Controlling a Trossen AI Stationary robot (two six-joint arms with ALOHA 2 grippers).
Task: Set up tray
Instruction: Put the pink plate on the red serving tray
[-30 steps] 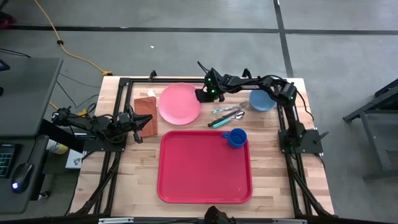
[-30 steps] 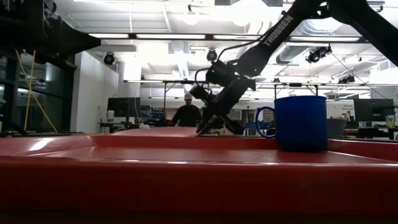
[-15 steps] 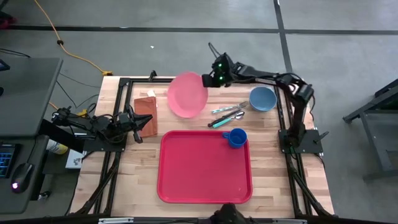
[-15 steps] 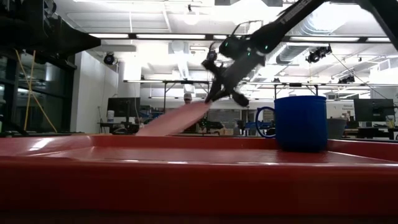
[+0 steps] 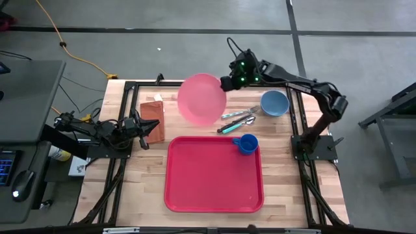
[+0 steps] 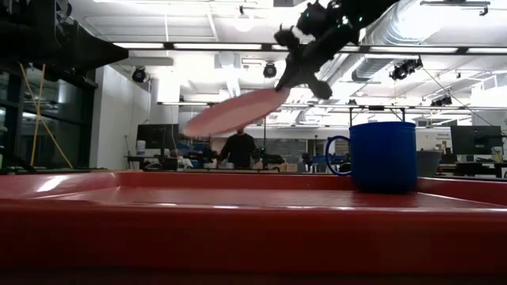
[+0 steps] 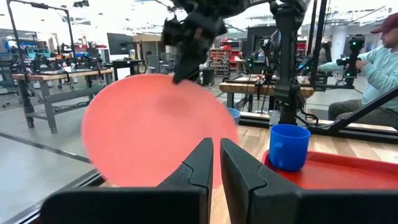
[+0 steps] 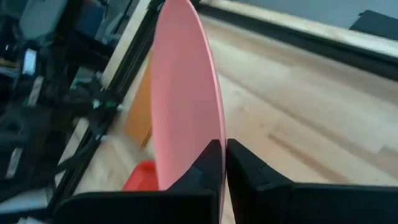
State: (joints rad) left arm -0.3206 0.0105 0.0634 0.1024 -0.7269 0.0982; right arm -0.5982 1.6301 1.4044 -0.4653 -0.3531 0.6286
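Your right gripper (image 5: pixel 227 82) holds the pink plate (image 5: pixel 202 98) aloft.
Its fingers pinch the plate's rim above the tabletop (image 5: pixel 279 153); the tray (image 5: pixel 214 175) lies below. Your left gripper (image 5: pixel 151 125), fingers slightly open, waits leftward.

Overhead, table-level and two wrist views

The floor (image 5: pixel 195 16) is grey with dark lines across it, and a yellow cable (image 5: pixel 71 52) lies on it. Long lights (image 6: pixel 198 46) shine on the ceiling. Workbenches (image 7: pixel 56 78) stand far back. A person (image 6: pixel 240 147) stands there, and another person (image 7: pixel 385 62) sits nearby.
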